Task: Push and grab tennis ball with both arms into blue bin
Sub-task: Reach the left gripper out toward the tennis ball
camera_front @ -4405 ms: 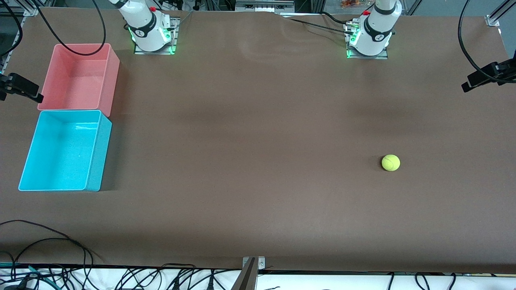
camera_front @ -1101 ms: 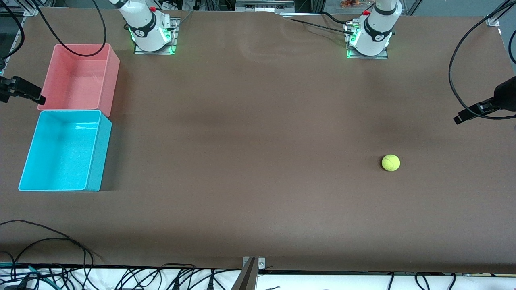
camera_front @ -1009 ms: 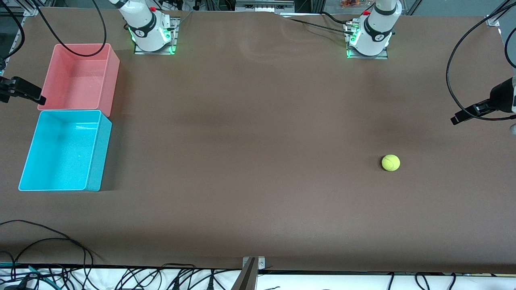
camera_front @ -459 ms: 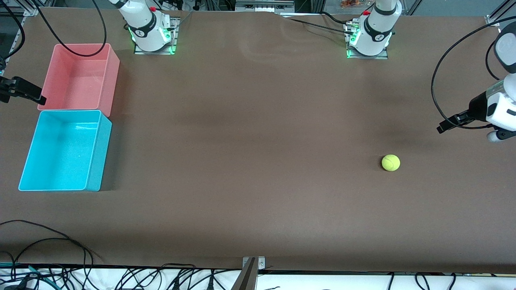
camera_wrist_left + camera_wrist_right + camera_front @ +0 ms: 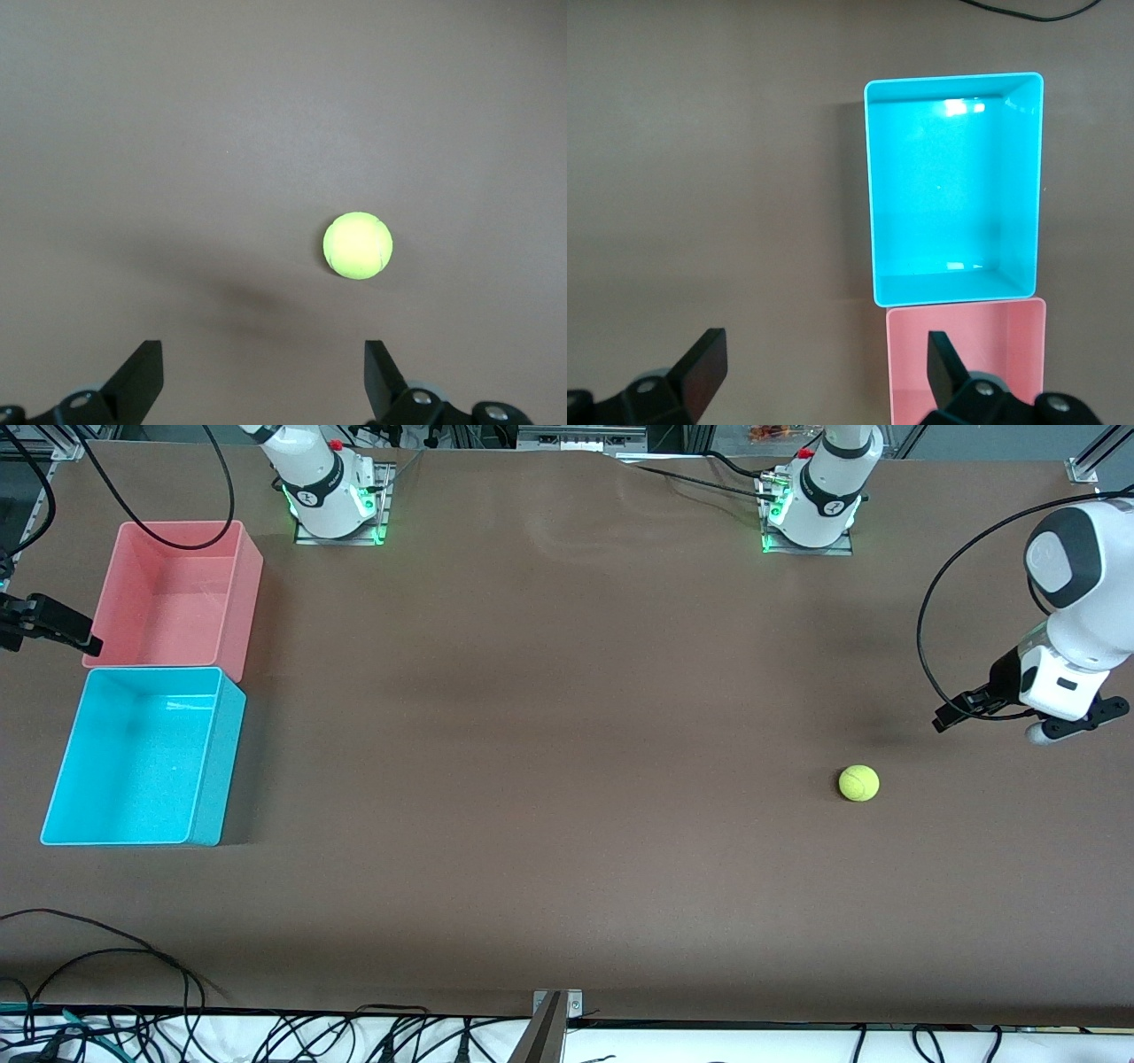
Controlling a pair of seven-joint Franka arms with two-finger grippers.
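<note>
The tennis ball lies on the brown table toward the left arm's end; it also shows in the left wrist view. My left gripper hangs over the table near that end, beside the ball and apart from it. In its wrist view the left gripper is open and empty, with the ball ahead of its fingers. The blue bin stands at the right arm's end and looks empty. My right gripper is open and empty, up over the table beside the bins.
A pink bin stands against the blue bin, farther from the front camera, and shows in the right wrist view. A black part of the right hand shows beside it. Cables lie at the table's front edge.
The left arm has swung in from the table's end and come closer to the ball. The ball, the bins and the right arm have not moved.
</note>
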